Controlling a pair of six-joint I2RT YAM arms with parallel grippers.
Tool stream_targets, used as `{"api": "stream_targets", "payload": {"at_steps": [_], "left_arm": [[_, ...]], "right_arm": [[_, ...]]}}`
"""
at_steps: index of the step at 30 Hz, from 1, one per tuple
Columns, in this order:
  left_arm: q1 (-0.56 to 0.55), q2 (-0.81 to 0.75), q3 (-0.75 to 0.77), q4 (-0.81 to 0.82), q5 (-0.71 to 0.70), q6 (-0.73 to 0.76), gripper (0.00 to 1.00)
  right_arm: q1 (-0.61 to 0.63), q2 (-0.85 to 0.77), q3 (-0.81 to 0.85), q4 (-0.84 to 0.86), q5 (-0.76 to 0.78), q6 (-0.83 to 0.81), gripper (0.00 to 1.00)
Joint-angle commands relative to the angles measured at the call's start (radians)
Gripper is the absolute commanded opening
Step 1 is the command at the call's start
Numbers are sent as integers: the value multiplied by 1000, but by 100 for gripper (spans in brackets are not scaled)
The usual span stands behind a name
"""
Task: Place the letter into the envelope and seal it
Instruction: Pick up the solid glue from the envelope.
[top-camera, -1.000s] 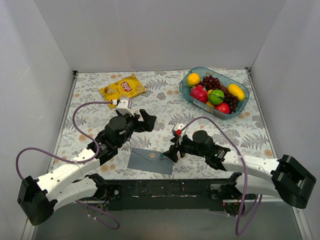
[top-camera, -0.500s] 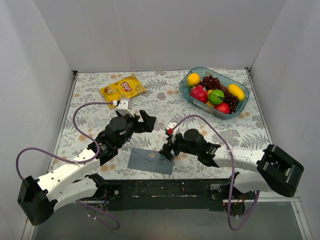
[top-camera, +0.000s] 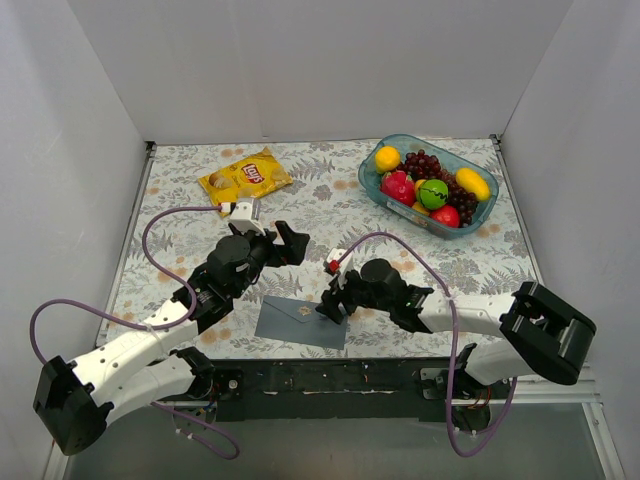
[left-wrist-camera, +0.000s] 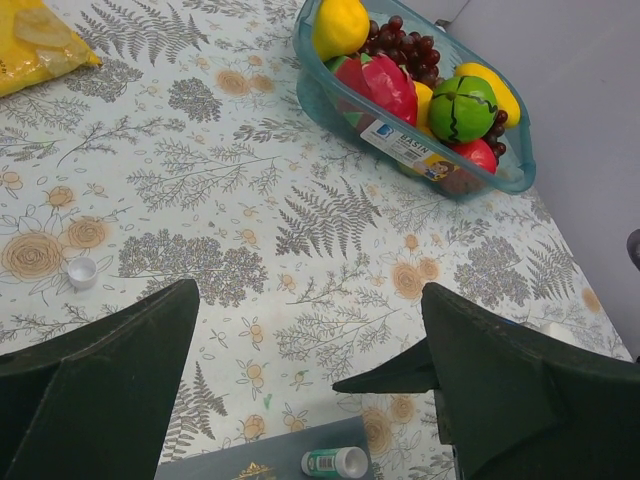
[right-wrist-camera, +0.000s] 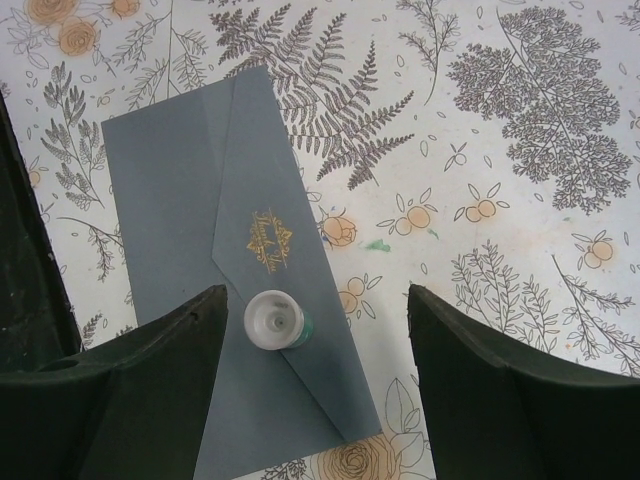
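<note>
Since a second ago the right arm has swung left, so its right fingers, spread wide and empty, hang over the envelope. It lies flat near the surface's near edge, flap folded over. A glue tube rests on it, in the way. Such thin paper is likely light, limp and hard to pinch; an edge looks the best hold. No letter shows. The left fingers, also wide open, hover nearby; the bag and basin sit well apart.

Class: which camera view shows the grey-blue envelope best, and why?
The right wrist view: the envelope shows almost whole, flap folded down, with its gold emblem and a white-capped tube on it. The top view shows it small, partly under the right gripper. The left wrist view catches only a strip at the bottom edge.
</note>
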Motion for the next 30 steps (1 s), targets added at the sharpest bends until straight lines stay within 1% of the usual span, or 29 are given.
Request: {"api": "stream_targets", "payload": {"at_steps": [1, 7, 8, 10, 11, 13, 15, 16, 19, 20, 21, 22, 24, 30], "left_arm": [[5, -27, -8, -13, -2, -3, 93], [7, -30, -13, -17, -8, -4, 93], [7, -32, -14, -17, -6, -6, 93], [7, -35, -15, -19, -8, -6, 93], [7, -36, -15, -20, -9, -6, 93], [7, -39, -16, -23, -12, -6, 93], [8, -46, -18, -28, -14, -7, 93], [8, -47, -19, -28, -17, -7, 93], [10, -52, -22, -28, -20, -6, 93], [10, -52, -22, -28, -20, -7, 93], [10, -56, -24, -28, -22, -9, 93], [10, -56, -25, -28, -25, -6, 93], [12, -55, -27, -29, -29, -7, 93], [12, -52, -45, -17, 1, 2, 85]], "right_arm": [[8, 27, 48, 61, -21, 3, 77], [8, 44, 51, 60, -26, 3, 68], [9, 47, 50, 60, -27, 3, 65], [9, 50, 50, 60, -30, 3, 61], [9, 50, 50, 61, -35, 3, 57], [9, 53, 51, 60, -40, 3, 52], [9, 58, 53, 58, -47, 2, 45], [9, 56, 54, 57, -50, 0, 33], [9, 58, 59, 50, -59, 0, 16], [9, 56, 60, 49, -58, 0, 7], [9, 49, 60, 50, -53, 2, 3], [9, 44, 62, 47, -47, 5, 1], [9, 21, 66, 35, -26, 6, 1], [9, -55, 94, -25, 68, -18, 1]]}}
